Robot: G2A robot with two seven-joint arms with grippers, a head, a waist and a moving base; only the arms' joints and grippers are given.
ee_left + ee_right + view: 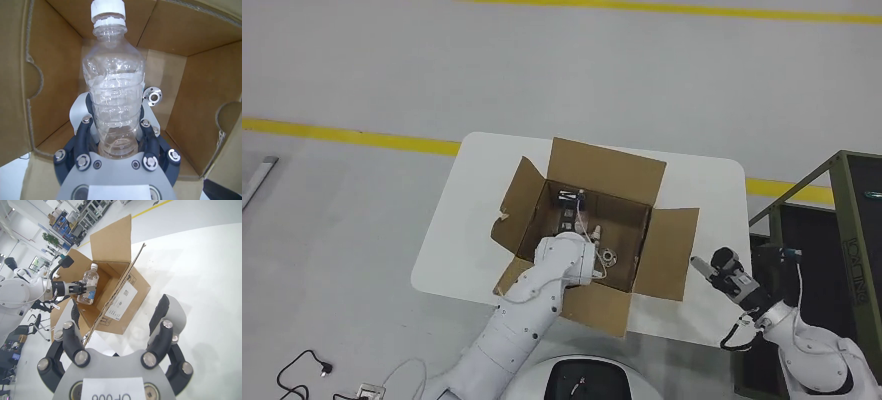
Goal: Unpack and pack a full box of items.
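Firmly, the left pincer (114,110) pinches the clear bottle (113,75) low down, over the open box (189,28).

One open cardboard box (602,165), one clear plastic bottle (115,85) with a white cap, one small metal flange (154,97), one white table (702,185).

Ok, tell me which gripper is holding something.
The left gripper: its jaws are shut on the clear bottle over the open box. The right gripper is open and empty, beside the box.
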